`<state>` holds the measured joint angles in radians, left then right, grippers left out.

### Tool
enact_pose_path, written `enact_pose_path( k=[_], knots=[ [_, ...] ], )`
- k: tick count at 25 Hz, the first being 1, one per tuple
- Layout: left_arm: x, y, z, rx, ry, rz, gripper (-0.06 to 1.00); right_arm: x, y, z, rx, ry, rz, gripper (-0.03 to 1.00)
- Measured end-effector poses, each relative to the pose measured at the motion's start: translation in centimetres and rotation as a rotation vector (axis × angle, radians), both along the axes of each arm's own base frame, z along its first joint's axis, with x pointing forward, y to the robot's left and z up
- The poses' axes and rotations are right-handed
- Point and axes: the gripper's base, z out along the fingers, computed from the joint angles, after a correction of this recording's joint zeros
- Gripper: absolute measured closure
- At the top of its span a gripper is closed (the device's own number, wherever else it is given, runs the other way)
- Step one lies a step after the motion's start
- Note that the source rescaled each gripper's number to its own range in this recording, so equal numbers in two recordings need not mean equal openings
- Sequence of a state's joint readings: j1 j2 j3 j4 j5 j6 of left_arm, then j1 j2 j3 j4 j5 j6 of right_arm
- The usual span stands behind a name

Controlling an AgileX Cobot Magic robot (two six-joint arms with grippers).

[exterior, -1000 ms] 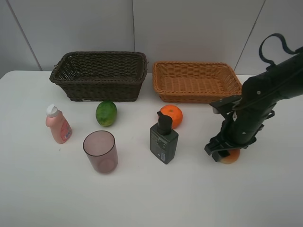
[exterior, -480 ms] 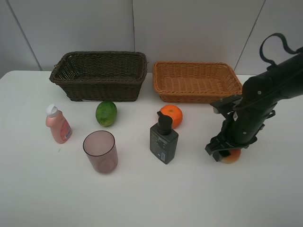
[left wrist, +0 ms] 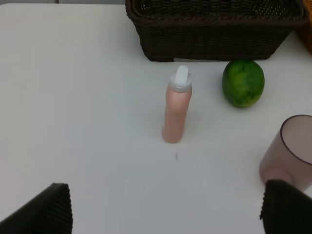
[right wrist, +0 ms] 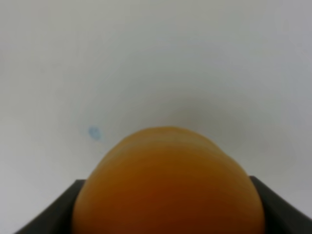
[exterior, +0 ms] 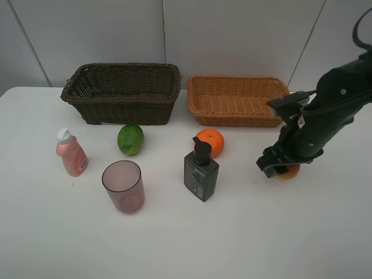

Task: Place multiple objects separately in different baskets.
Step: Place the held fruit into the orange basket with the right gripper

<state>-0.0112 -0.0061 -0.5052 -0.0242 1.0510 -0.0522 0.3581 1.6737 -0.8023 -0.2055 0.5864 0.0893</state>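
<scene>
Red-orange, smooth round peach (exterior: 289, 172) is clamped between the right jaws; left jaws gape wide.

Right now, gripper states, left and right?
Left gripper: open, holding nothing.
Right gripper: closed on the red-orange peach-like fruit.

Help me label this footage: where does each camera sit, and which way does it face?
Exterior high: high in front, looking down across the white table to the dark basket and tan basket; only the right arm shows.
Left wrist: raised over the table, facing the pink bottle, green fruit and dark basket; its open fingertips show.
Right wrist: pointing down at the table, filled by the peach-like fruit between its fingers.
Shared: exterior and left wrist both show the pink bottle.
</scene>
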Motion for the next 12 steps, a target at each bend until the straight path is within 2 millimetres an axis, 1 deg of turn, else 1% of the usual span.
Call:
enact_pose_path(
  k=[2, 7, 12],
  knots=[
    [0.0, 0.0, 0.0, 0.000, 0.000, 0.000, -0.06, 0.7, 0.2, 1.2, 0.015, -0.041, -0.001, 0.53],
    [0.0, 0.0, 0.0, 0.000, 0.000, 0.000, -0.06, 3.1, 1.1, 4.1, 0.044, -0.140, -0.001, 0.53],
    [0.0, 0.0, 0.0, 0.000, 0.000, 0.000, -0.06, 5.9, 1.8, 8.2, 0.062, -0.290, 0.017, 0.53]
  ],
)
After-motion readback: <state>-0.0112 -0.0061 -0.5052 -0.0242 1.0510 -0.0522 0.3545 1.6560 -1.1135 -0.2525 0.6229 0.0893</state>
